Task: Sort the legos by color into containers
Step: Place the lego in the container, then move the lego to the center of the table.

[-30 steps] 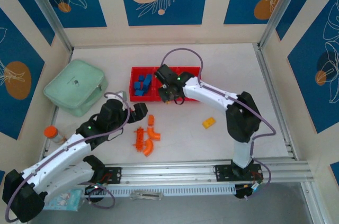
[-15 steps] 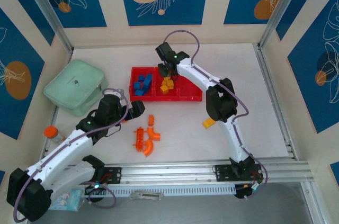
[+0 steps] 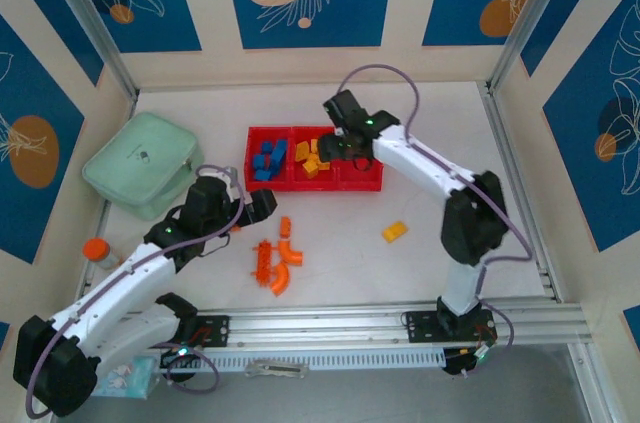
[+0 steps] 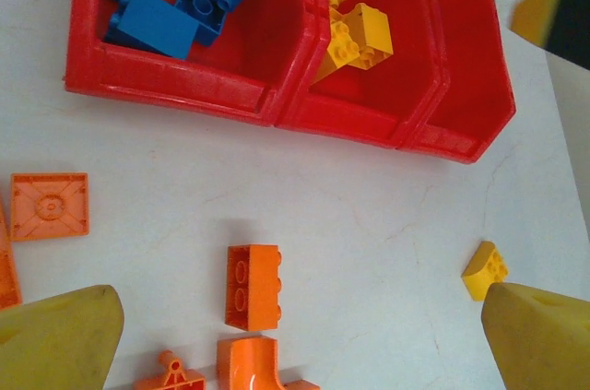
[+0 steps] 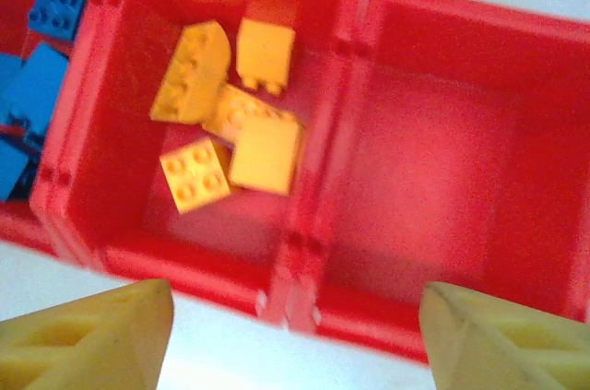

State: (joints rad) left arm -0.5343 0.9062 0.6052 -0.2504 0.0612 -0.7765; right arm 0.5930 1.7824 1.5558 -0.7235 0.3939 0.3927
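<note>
Above red tray (image 5: pixel 350 30) with yellow legos (image 5: pixel 230 132), right tool (image 5: pixel 297 302) parted wide, empty; left tool (image 4: pixel 301 302) likewise, near orange legos (image 4: pixel 252 286) on desk (image 4: pixel 387 215)

From above, the right hand (image 3: pixel 335 148) covers the far side of the red tray (image 3: pixel 270 184), hiding part of its middle compartment. In the left wrist view the blue legos (image 4: pixel 157 21) run off the far edge, and the near edge cuts an orange curved piece (image 4: pixel 247 360). The right wrist view is blurred.
</note>
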